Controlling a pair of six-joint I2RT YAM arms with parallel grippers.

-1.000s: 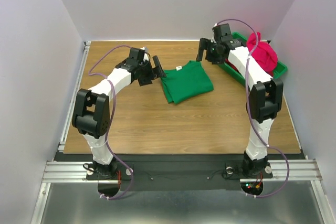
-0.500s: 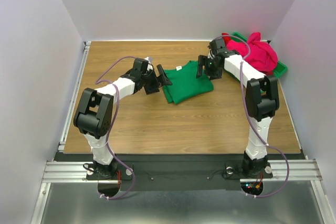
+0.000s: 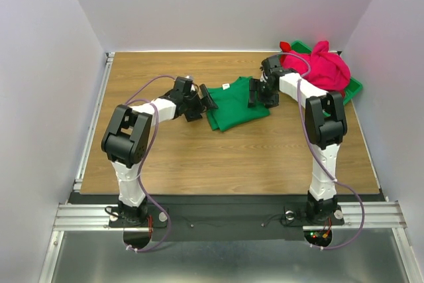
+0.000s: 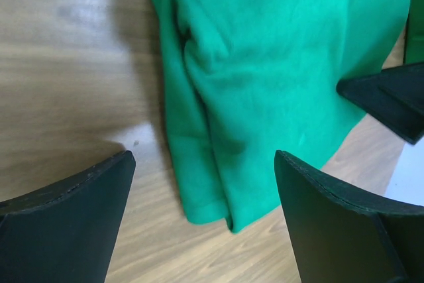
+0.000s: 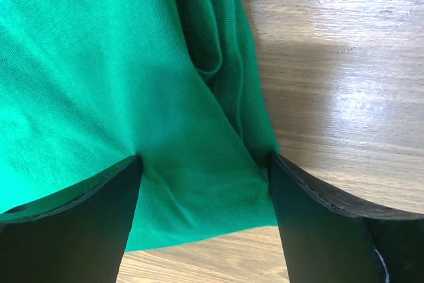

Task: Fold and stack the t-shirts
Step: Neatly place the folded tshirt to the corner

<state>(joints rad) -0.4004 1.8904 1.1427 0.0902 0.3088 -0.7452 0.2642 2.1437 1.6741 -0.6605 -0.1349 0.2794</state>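
A green t-shirt (image 3: 236, 105) lies folded on the wooden table (image 3: 199, 157), its white neck label at the far edge. My left gripper (image 3: 205, 100) is low at the shirt's left edge and open; in the left wrist view (image 4: 202, 158) the folded hem (image 4: 218, 190) lies just ahead of the fingers. My right gripper (image 3: 260, 95) stands open over the shirt's right edge, its fingertips (image 5: 129, 170) pressing down on green cloth (image 5: 99, 64). A bright pink t-shirt (image 3: 326, 67) is heaped in the green bin (image 3: 356, 86), with a bit of red cloth (image 3: 285, 46) behind it.
The bin stands at the table's back right corner, close to the right arm's elbow. White walls close in the table at the back and on both sides. Bare wood (image 5: 344, 64) shows right of the shirt's edge. The other gripper's black finger (image 4: 391, 97) shows across the shirt.
Both grippers have come down and inward to the green shirt's opposite edges. The right one moved from beside the bin to the shirt, and its jaws narrowed slightly.
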